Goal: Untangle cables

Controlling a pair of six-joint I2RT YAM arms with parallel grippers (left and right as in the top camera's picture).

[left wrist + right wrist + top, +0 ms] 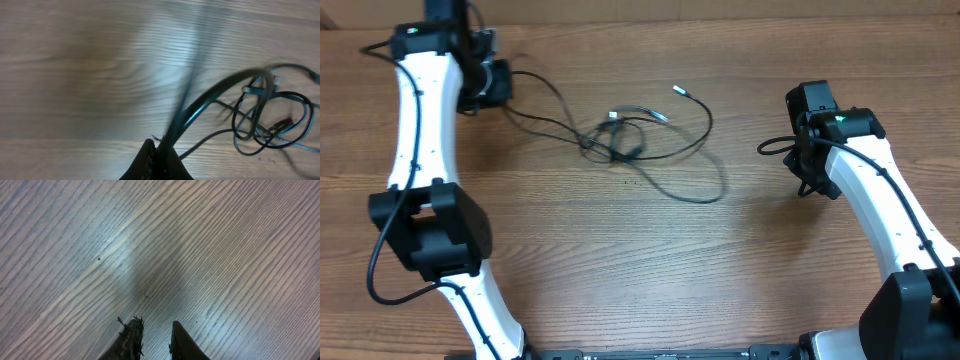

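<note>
The cables (616,136) lie as a knot of thin black loops at the table's middle, and one long strand (705,190) curves off to the right. A silver-tipped plug (680,90) lies behind the knot. My left gripper (500,86) is at the back left, shut on a strand that runs to the knot. In the left wrist view this strand (210,95) rises from the closed left gripper (159,148) towards the knot of cables (272,117). My right gripper (810,186) hovers at the right, apart from the cables. Over bare wood, that right gripper (155,323) stands narrowly open and holds nothing.
The wooden table (650,270) bears nothing else in view. The thicker black wires of the arms hang beside the left arm (420,130) and the right arm (880,200).
</note>
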